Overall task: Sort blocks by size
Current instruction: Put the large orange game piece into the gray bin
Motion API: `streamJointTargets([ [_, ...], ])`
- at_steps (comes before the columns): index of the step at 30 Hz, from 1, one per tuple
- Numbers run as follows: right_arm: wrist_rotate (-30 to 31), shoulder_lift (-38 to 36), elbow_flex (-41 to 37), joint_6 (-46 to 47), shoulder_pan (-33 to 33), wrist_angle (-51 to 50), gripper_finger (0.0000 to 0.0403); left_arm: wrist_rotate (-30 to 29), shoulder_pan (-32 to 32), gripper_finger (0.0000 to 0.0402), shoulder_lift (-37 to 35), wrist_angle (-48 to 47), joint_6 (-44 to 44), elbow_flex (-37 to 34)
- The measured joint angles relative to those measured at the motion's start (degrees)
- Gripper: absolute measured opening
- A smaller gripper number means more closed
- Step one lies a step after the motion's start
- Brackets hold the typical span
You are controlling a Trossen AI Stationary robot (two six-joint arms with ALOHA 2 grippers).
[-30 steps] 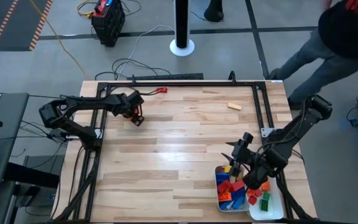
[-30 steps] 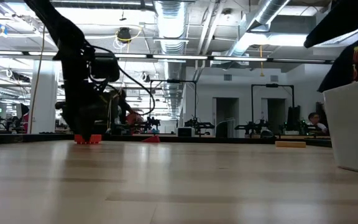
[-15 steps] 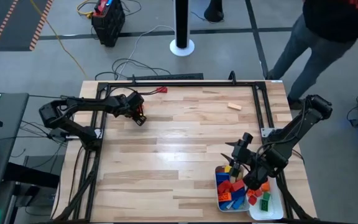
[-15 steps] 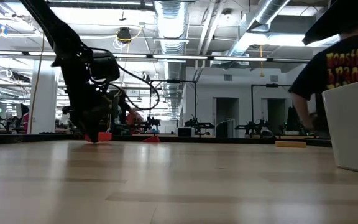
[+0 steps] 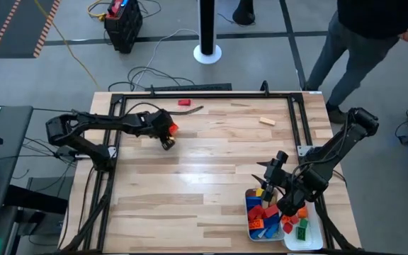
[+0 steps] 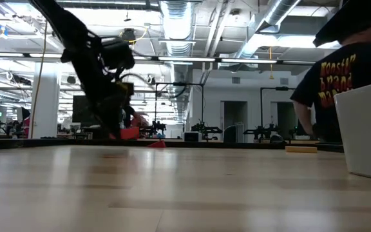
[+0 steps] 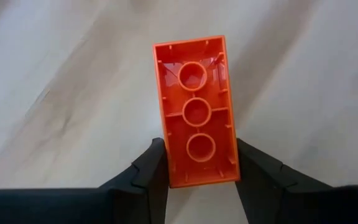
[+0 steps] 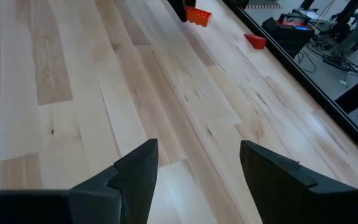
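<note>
My left gripper (image 5: 167,136) is at the table's far left, shut on an orange block (image 7: 196,112) that shows its hollow underside in the left wrist view. A red block (image 5: 184,103) lies by the far edge and a tan block (image 5: 266,121) lies at the far right. Many more blocks fill two white trays (image 5: 248,212) at the near right. My right gripper (image 5: 269,178) hangs open just above those trays, holding nothing. My left gripper pinches the orange block by its two long sides (image 7: 168,163), near one short end, between the two fingers. The fingers slant down at it and lie across it. The block hangs just clear of the table (image 6: 129,133), tilted, sticking out past the fingertips.
A black frame (image 5: 299,120) runs along the table's far, left and right sides. A person (image 5: 374,35) stands beyond the far right corner. Bare wood spans the middle of the table (image 5: 204,177).
My left gripper has shut on the orange block, which stood on the table, and lifted it clear. It has swung a little toward the table's right edge and tipped, and the block has tilted with it. The person behind the table has shifted.
</note>
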Motion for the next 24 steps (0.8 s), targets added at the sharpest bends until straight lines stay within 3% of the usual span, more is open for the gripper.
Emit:
streamJointTargets([
  [12, -0.01, 0.0, 0.02, 0.02, 0.0, 3.13, 0.0255, 1.07, -15.64, 0.0142, 0.0, 9.56, -1.28, 4.22],
  [24, 0.01, -0.08, -1.14, -2.84, -1.22, 11.69, 0.0255, 4.89, -26.25, 0.0143, 0.46, 30.26, -2.6, 4.37],
])
